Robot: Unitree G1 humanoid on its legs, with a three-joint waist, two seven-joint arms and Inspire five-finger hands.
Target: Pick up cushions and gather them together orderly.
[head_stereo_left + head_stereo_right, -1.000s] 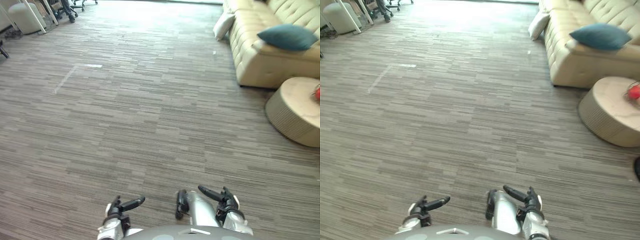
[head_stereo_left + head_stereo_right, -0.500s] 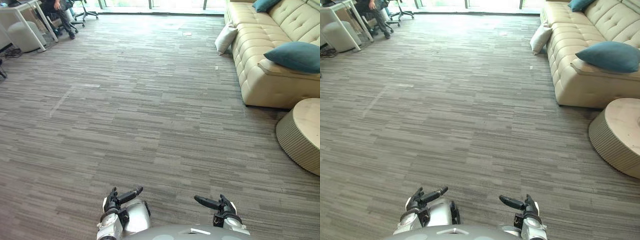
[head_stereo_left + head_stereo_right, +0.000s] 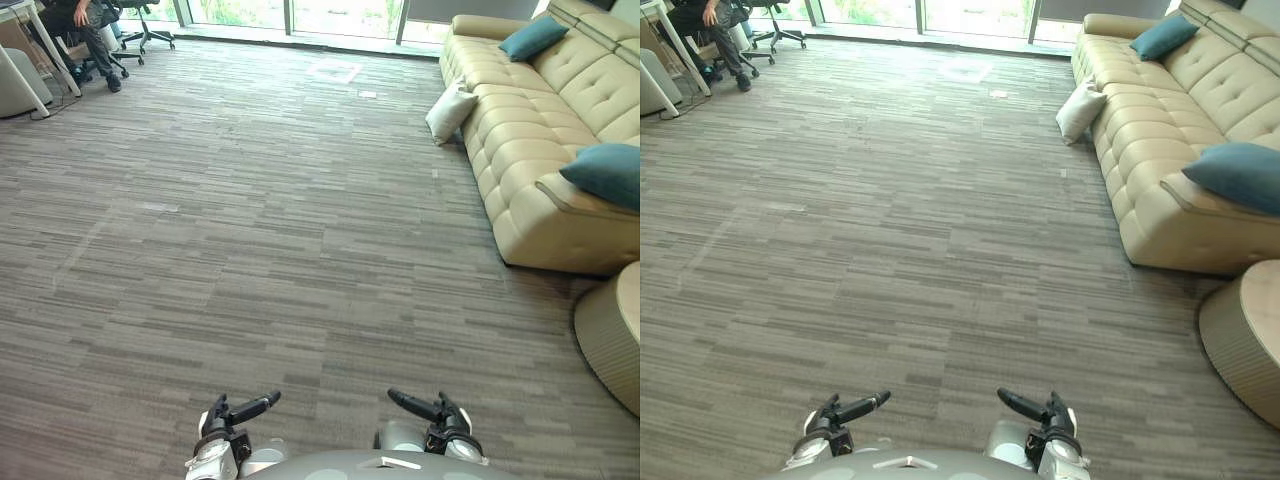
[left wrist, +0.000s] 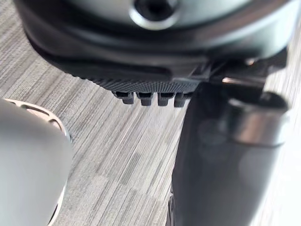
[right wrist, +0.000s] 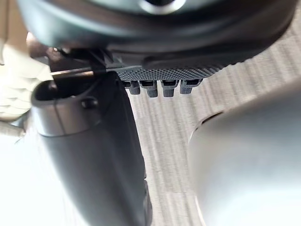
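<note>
Both hands sit low at bottom edge, partly cut off: left hand (image 3: 232, 415) bottom centre-left, right hand (image 3: 430, 412) bottom centre-right. Fingers on each relaxed and loosely extended, neither holding anything. 3 cushions noted. White cushion (image 3: 448, 110) on the floor upper right, leaning against the sofa (image 3: 520, 150) front. Teal cushion (image 3: 533, 38) top right on far end of the seat. Second teal cushion (image 3: 608, 174) at near end of sofa, cut off by right edge. Round table (image 3: 610, 335) lower right, mostly out of frame. Seated person (image 3: 82, 18) upper left corner, cut off by top edge, details unclear. Broad stretch of carpet (image 3: 280, 250) lies btwn hands and sofa; all cushions well apart from both hands.
</note>
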